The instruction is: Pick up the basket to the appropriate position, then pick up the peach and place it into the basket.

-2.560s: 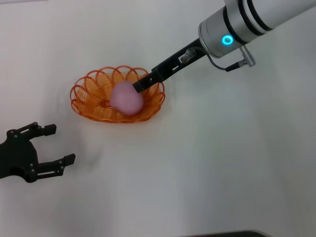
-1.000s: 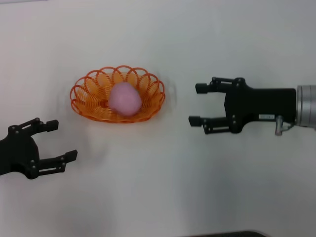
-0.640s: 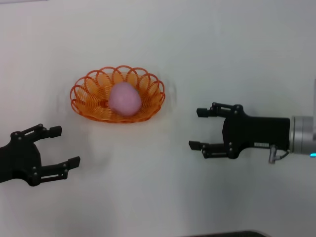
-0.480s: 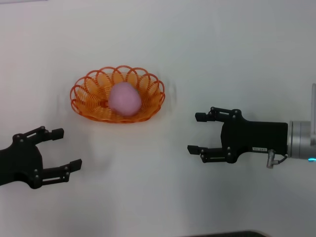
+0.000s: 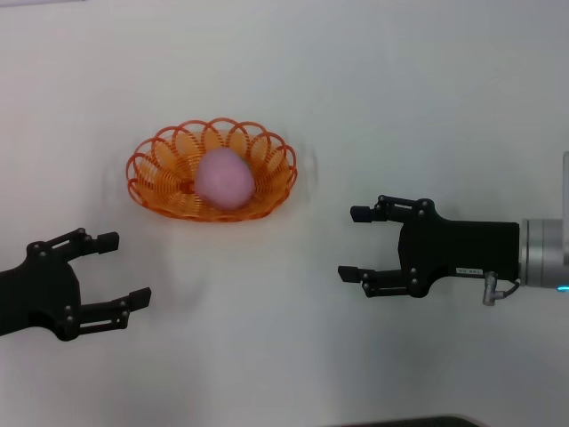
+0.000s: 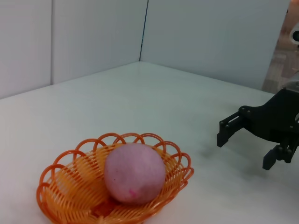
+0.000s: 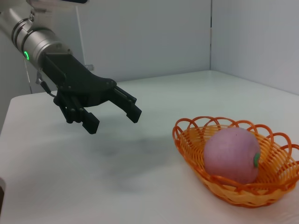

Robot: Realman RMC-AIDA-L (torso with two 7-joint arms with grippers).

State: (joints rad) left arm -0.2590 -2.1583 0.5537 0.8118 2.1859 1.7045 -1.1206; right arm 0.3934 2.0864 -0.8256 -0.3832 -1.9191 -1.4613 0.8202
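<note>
Two grippers hang over the white table point(image 5: 427, 107) with nothing in them, and we read the job as all but finished: the peach point(image 5: 227, 179) already sits inside the basket point(image 5: 156, 182), resting on the wire floor and rising a little above the scalloped rim. The basket stands toward the table's far edge, nearer its left side than its right, with bare table all round it. Our right gripper point(image 5: 354, 242) hovers well to the right of the basket and somewhat nearer the table's near edge, its fingers spread wide and pointing toward the basket's side of the table, holding nothing. Our left gripper point(image 5: 126, 268) hovers close to the left edge and nearer than the basket, likewise spread wide and empty. The left wrist view confirms the peach is seated low in the basket, touching its floor, and the right wrist view shows the left gripper clear of the rim. In our judgement the step in hand is simply backing away, and doing it well means we draw each arm off along a path that leads away from the basket, never across it, since a light wire basket would slide or tip at the slightest nudge and the round peach could roll out.
</note>
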